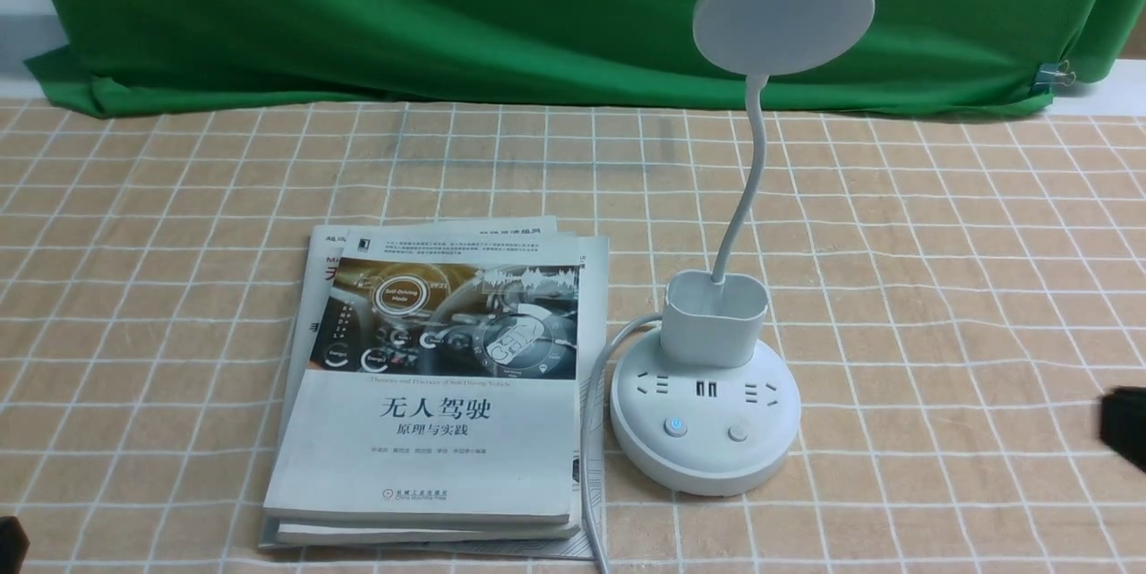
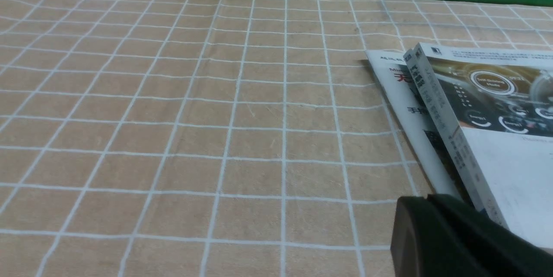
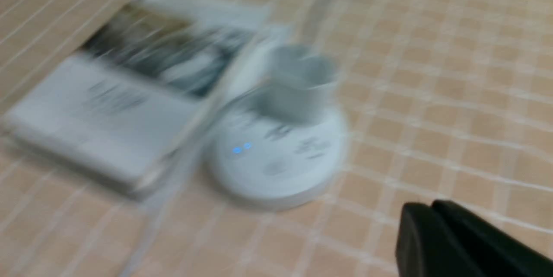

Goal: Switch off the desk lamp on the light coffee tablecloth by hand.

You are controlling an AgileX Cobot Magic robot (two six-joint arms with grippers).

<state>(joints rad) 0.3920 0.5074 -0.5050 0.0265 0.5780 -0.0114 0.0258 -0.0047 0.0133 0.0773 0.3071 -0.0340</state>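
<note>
The white desk lamp (image 1: 705,422) stands right of centre on the light coffee tablecloth (image 1: 940,287). Its disc head (image 1: 783,10) sits high on a thin gooseneck above the pen cup. The round base carries two buttons, and the left button (image 1: 675,427) glows blue. My right gripper (image 1: 1124,426) shows as a black tip at the right edge, well clear of the base. The right wrist view is blurred; in it the right gripper (image 3: 432,205) is shut on nothing, short of the lamp base (image 3: 276,160). My left gripper (image 2: 427,199) is shut and empty, low beside the books.
A stack of books (image 1: 430,386) lies just left of the lamp, with the lamp's white cord (image 1: 591,413) running between them to the front edge. A green backdrop cloth (image 1: 448,10) hangs along the far side. The left gripper (image 1: 11,543) peeks in at the front-left corner.
</note>
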